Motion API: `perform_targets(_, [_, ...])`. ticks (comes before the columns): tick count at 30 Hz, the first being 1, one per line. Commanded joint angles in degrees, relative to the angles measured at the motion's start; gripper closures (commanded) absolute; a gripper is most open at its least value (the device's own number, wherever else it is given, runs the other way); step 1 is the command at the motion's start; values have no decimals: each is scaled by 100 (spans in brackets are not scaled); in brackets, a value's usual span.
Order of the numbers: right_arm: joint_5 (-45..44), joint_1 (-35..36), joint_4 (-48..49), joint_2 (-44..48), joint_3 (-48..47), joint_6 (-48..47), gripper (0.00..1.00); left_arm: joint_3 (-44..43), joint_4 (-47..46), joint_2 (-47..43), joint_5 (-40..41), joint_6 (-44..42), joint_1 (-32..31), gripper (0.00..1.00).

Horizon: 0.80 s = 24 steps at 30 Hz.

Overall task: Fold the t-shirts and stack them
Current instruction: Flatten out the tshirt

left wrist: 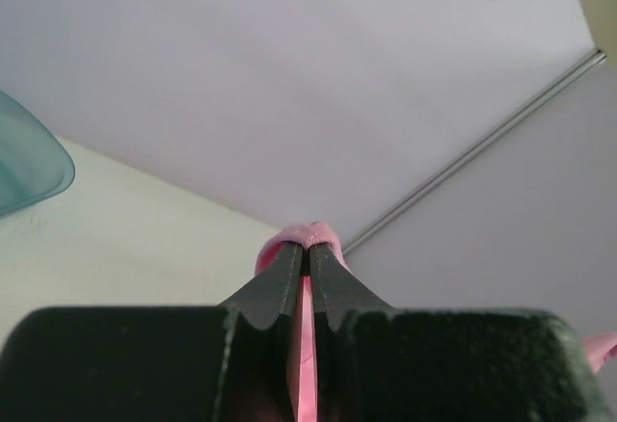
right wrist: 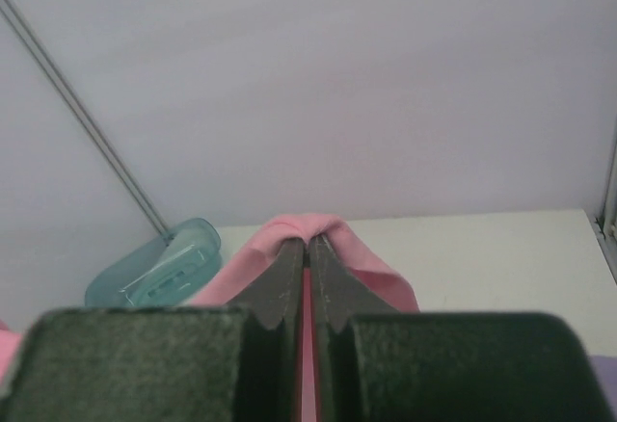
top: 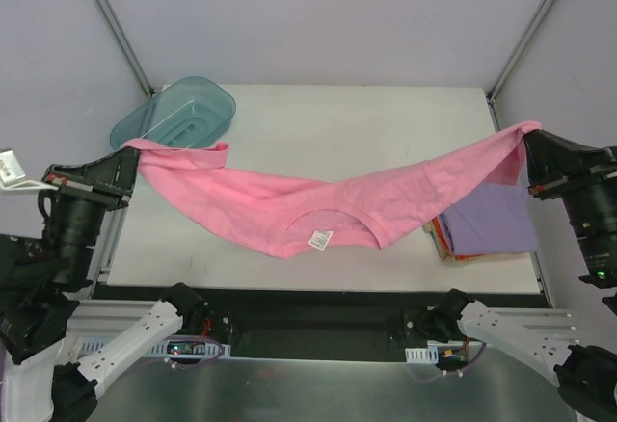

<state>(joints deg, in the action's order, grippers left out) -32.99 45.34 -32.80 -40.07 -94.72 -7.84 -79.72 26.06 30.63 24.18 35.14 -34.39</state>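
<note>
At both ends of the plain bubblegum-pink cloth t-shirt (top: pixel 289 205), your grippers pinch only a small fold, so I judge a strong pull can make one end slip out. The right part passes over the folded pile of lavender and orange t-shirts (top: pixel 487 224) at 4 o'clock and can drag it. At 10 o'clock the left end is held well higher than the translucent teal plastic tub (top: pixel 183 114) and can catch its rim if lowered.

Your left gripper (top: pixel 133 160), at 9 o'clock, is clenched on one end, and your right gripper (top: pixel 528 138), at 3 o'clock, on the other. The shirt hangs between them like a hammock, and its middle sags toward the white table (top: pixel 337 123) at 6 o'clock.
</note>
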Motion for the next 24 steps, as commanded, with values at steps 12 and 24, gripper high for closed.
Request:
perform_targets(12, [-840,-365,826,-2064,-785,-1773,99,-1351,31,2538,1711,-716,73,100])
perform_targets(24, [1488,-2284,1482,-4765,-4267,-1641,99,-6711,171,6199,-1107,-1377,1593,100])
